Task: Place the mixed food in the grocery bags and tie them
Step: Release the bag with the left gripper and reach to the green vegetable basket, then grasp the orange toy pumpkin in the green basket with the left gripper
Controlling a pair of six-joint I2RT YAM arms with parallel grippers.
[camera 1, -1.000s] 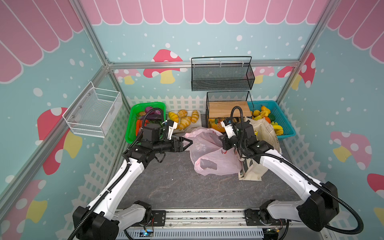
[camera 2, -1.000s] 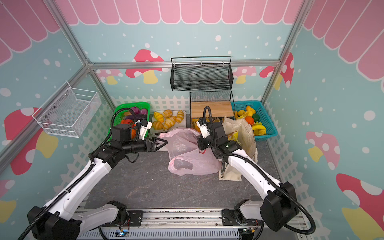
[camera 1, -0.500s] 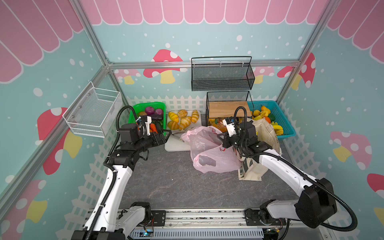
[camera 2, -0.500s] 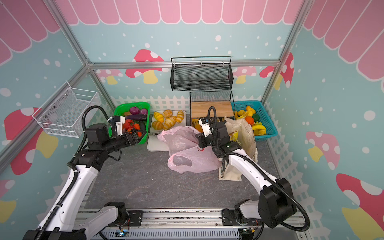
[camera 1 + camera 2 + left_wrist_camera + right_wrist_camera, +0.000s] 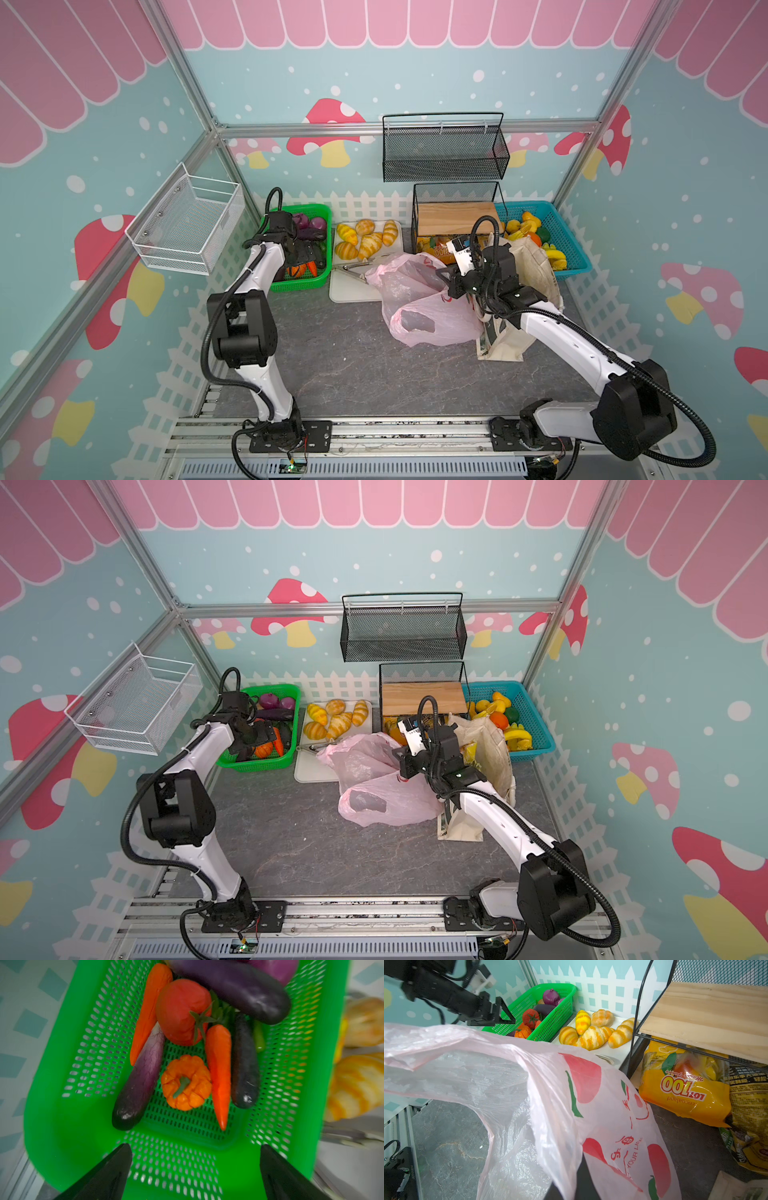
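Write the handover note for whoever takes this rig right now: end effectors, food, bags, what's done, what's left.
Left end effector: open, empty, hovering over the green basket.
Right end effector: shut on the pink plastic bag, holding its edge up.
Food: tomato, pumpkin, carrots and eggplants lie in the basket. The yellow snack packet lies under the wooden shelf.
Bags: the pink bag is mid-table, with the canvas tote beside it, under the right arm.
Done: another yellow packet is in the tote, neither bag tied.
Left: load the food, tie both bags.
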